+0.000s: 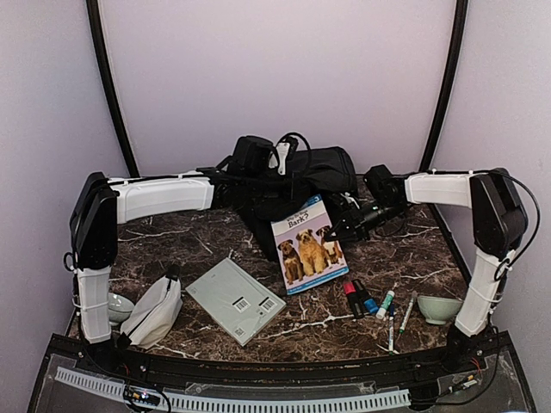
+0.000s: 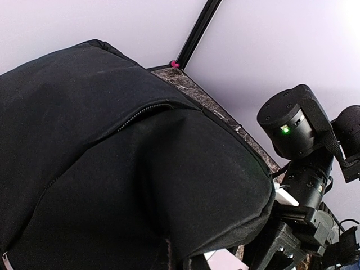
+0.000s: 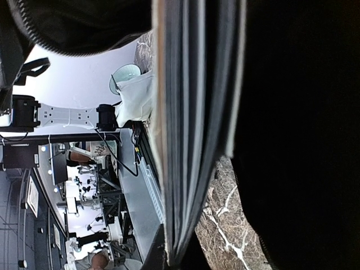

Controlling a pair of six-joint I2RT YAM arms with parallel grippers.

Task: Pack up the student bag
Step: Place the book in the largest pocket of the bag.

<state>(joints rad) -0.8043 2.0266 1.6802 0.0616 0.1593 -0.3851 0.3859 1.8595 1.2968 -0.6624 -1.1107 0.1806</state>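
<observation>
The student bag, a big black backpack, stands at the back centre of the marble table. Its fabric fills the left wrist view. My left gripper reaches in at the bag's left front, shut on a fold of that fabric, with its fingers hidden. A book with dogs on its cover leans tilted against the bag's front. My right gripper is shut on the book's right edge. In the right wrist view the page edges run up from the jaws, and the bag is beside them.
A grey flat case lies front centre, with a white-grey pouch and a bowl to its left. Markers, pens and a second bowl lie front right. Black frame poles stand at the back corners.
</observation>
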